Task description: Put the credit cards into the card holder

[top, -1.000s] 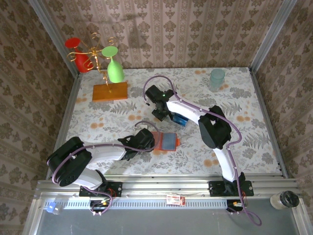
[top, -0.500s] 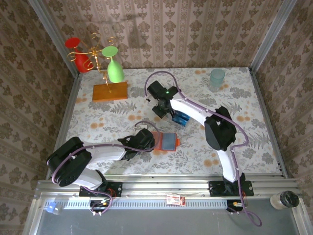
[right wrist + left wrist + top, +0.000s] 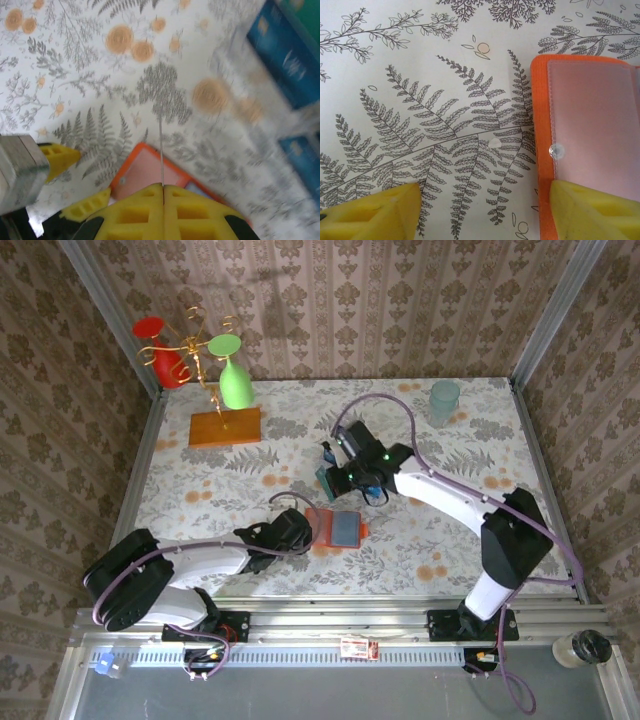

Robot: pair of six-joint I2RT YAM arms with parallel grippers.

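Patterned wallpaper (image 3: 400,300) closes in a table spread with a fern-and-flower tablecloth (image 3: 200,490). From above, a wooden slab (image 3: 225,427) stands at the far left with a green glass (image 3: 236,385) and a red glass (image 3: 165,350) by it. Toward the near edge the card holder (image 3: 341,528) lies open, orange-red with its grey-blue inside facing up, and my left gripper (image 3: 312,530) sits at its left edge. My right gripper (image 3: 335,478) hangs just beyond the holder with a teal card (image 3: 326,478) at its tip, and the other credit cards (image 3: 371,486) show blue just beside it. Through my left wrist camera my jaws stand well apart with nothing in them. One yellow finger is over bare cloth and the other over the holder's orange border, near a snap stud (image 3: 555,150) on the pink-tinted pocket; whether it touches I cannot tell. Through my right wrist camera my yellow fingers are pressed together, pinching a thin card edge-on above the open holder. Blurred at the upper right, blue and teal cards lie in what looks like a clear tray (image 3: 240,70).
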